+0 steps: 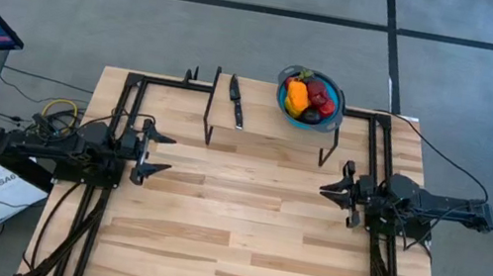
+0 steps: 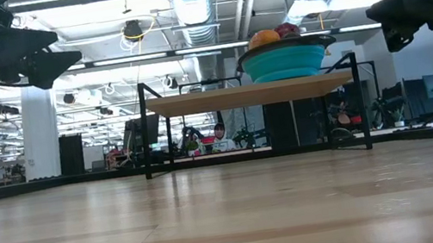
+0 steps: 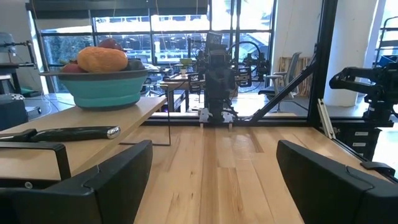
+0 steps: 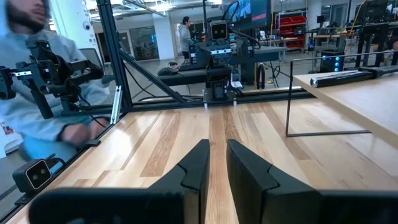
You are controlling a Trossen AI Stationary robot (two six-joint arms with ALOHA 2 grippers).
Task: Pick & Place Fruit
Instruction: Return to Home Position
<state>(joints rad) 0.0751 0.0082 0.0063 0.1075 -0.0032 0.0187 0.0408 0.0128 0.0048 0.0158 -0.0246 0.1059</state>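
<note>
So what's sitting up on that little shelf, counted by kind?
Blue bowl: 1
Black knife: 1
Fruit pieces piled in the bowl: at least 4 showing, others may be hidden
Total: at least 6

L end effector [image 1: 166, 155] spread wide, R end effector [image 1: 326, 186] pinched together, arms folded.

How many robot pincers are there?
2. The left pincer hangs open over the left side of the table; the right pincer, shut, hangs over its right side. None seem hidden.
</note>
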